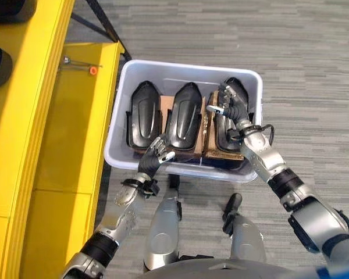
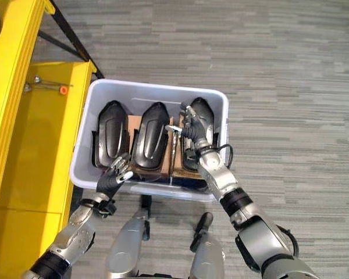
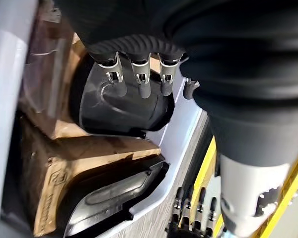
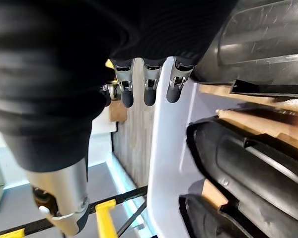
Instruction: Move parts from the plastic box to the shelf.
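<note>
Hovering at the near rim of the plastic box (image 1: 186, 64), at about 7 o'clock of it: left hand (image 1: 154, 157), fingers relaxed and a little spread, holding nothing, tips pointing toward the left part (image 1: 142, 113) and the middle part (image 1: 184, 116).

Reaching farther over the box at about 3 o'clock: right hand (image 1: 230, 104), fingers straight and fanned out over the upper end of the right part (image 1: 221, 139). Not yet closing round it; held open in the air, well above its black shell.

Lying side by side in the box, all three black parts, long axis running 12 to 6 o'clock, with brown cardboard (image 1: 166, 104) standing between them. Waiting at 9 o'clock of the box, well beside it: yellow shelf (image 1: 75, 116).

Judging the step: beginning of a pick, most likely of the right part, nothing lifted out so far.

Judging the next move: curling the right fingers and thumb round the edge of the shell, perhaps bringing the left hand across for support, since the part looks long and smooth. Then lifting straight up, clearing the box wall and the cardboard, and carrying toward 9 o'clock to the shelf.
</note>
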